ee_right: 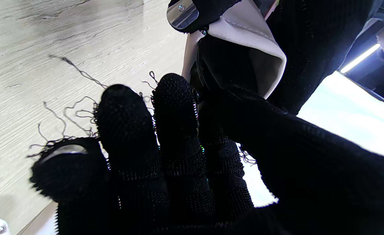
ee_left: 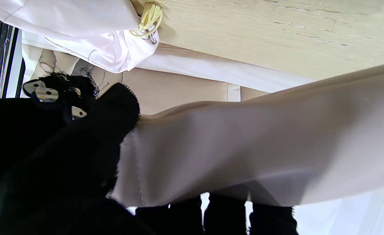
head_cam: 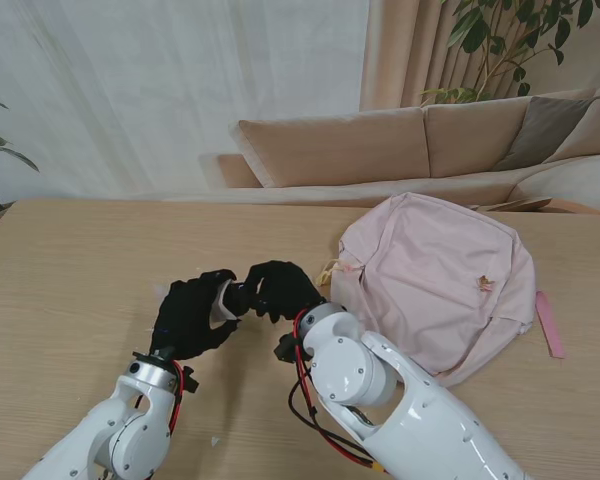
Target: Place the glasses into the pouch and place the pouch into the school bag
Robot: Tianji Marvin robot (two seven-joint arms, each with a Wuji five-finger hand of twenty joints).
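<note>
Stand view: left hand (head_cam: pixel 192 318) grips the pouch (head_cam: pixel 223 300) off the desk (head_cam: pixel 70 270), right hand (head_cam: pixel 277 288) at its mouth, fingers closed on what looks like the glasses (ee_right: pixel 211 70) — dark, hard to confirm. School bag (head_cam: pixel 440 280) lies at 3 o'clock. Risk: pouch mouth collapses or the frame snags on the rim, so the glasses drop out. No readable labels or writing.

Stand view high above the table (head_cam: pixel 70 260); both wrist views close, seemingly sharing the pouch (ee_left: pixel 244 147).
</note>
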